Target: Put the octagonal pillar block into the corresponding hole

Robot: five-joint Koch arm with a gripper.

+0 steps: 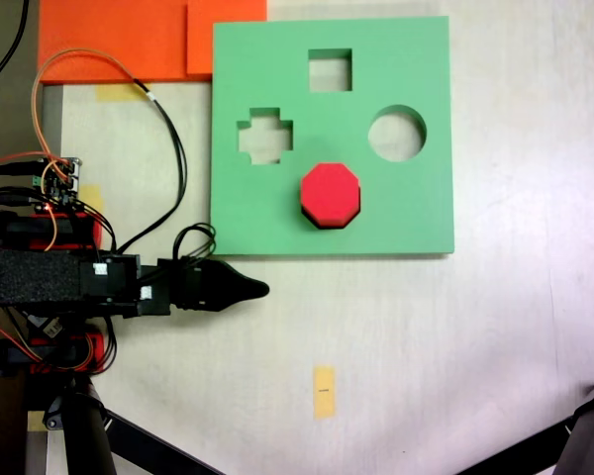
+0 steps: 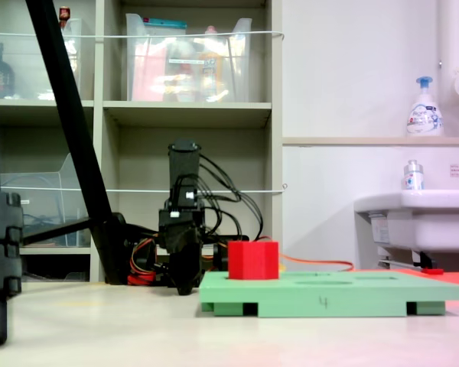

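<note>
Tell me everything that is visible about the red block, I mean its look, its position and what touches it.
The red block is a bright red prism with an eight-sided top face, and it looks like foam. It stands upright in a cutout of the green board, near the board's lower edge in the first exterior view, and its upper part sticks out above the board. Only the board touches it; the gripper lies apart, off the board.
</note>
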